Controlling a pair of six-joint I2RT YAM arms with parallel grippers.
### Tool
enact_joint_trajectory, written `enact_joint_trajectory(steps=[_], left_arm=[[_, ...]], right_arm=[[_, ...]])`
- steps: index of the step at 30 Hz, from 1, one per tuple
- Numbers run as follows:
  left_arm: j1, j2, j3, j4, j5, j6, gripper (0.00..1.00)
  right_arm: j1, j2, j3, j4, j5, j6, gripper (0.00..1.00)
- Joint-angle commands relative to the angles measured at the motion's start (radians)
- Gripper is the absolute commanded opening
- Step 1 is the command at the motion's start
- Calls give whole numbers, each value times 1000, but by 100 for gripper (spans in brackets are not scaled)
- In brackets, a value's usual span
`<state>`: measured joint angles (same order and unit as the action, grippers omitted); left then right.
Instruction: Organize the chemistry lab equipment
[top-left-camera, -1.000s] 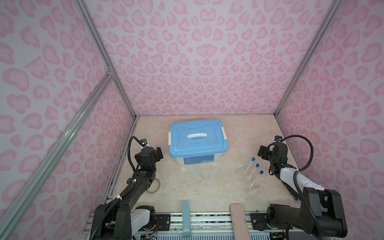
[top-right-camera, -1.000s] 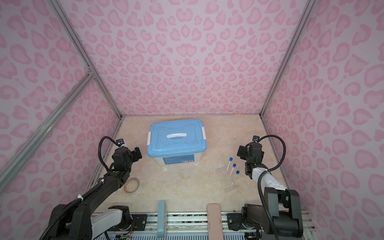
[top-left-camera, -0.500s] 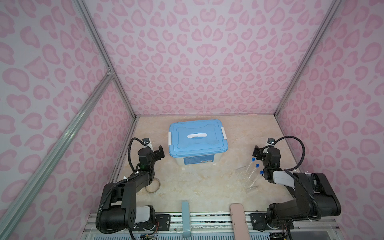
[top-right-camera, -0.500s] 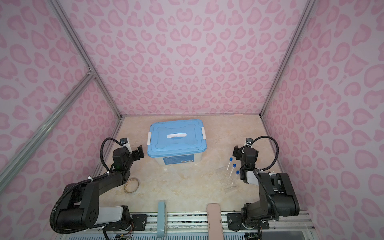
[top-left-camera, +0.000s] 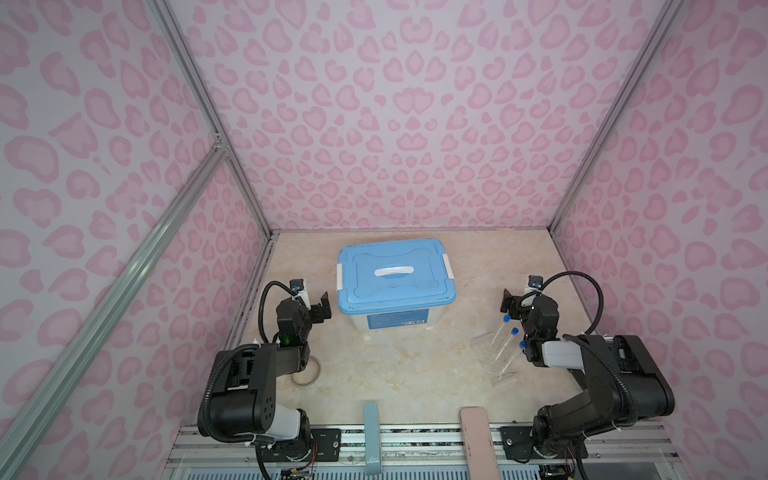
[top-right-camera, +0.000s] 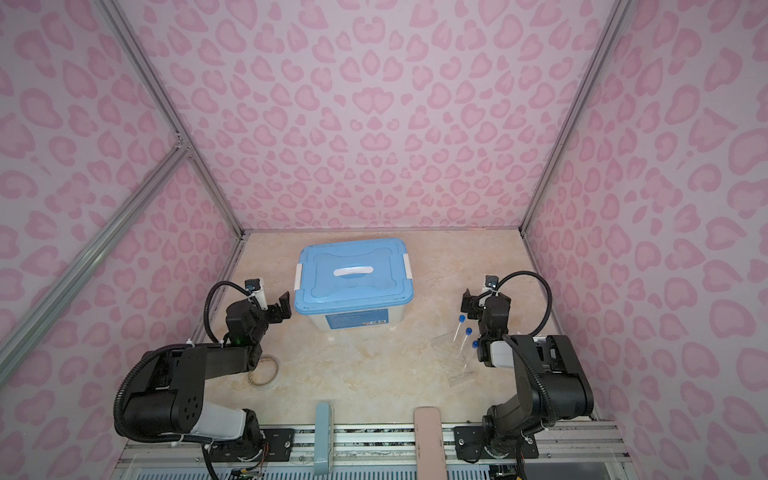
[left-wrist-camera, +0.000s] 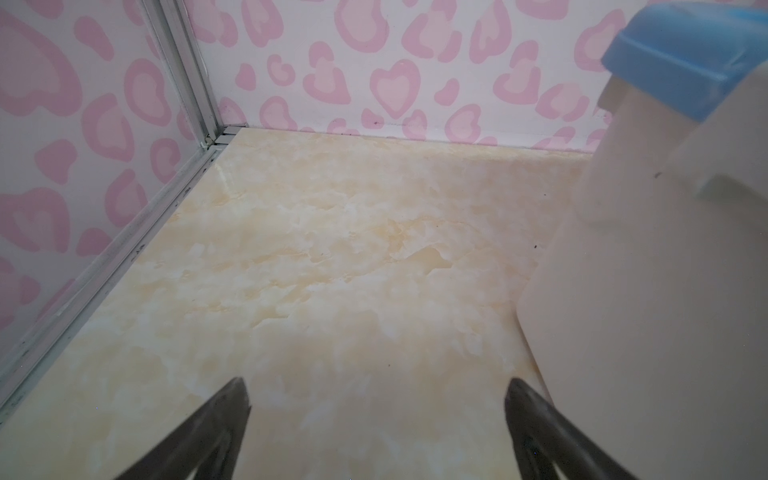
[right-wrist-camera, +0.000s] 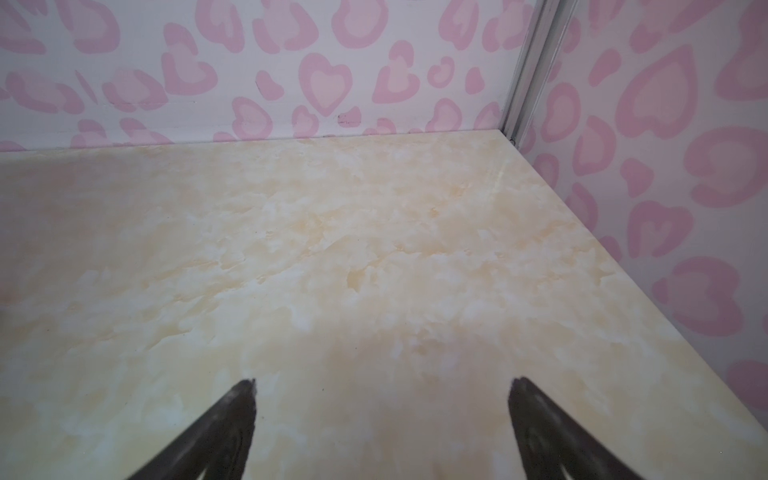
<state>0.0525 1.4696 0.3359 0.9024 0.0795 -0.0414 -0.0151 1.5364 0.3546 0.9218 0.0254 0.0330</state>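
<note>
Nearest us, one pale round ring lies flat, partly under the left arm. Right of centre on the table, beside the right arm, are three blue-capped tubes. Their long axes run near-to-far, caps toward the back wall and leaning slightly right; lying or propped, we cannot tell. Left gripper and right gripper: jaws spread wide, empty. Farthest stands a blue-lidded tub, lid on, just beside the left gripper.
</note>
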Motion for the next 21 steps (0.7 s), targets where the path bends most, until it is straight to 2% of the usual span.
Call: enact_joint_trajectory(steps=[1, 16, 21], left_arm=[[4, 2, -4, 63, 58, 25, 97], [4, 7, 7, 51, 28, 18, 97], [-6, 4, 6, 45, -32, 3, 97]], right_arm=[[1, 8, 7, 10, -12, -10, 96], [0, 4, 7, 9, -19, -13, 96], [6, 3, 4, 12, -11, -20, 98]])
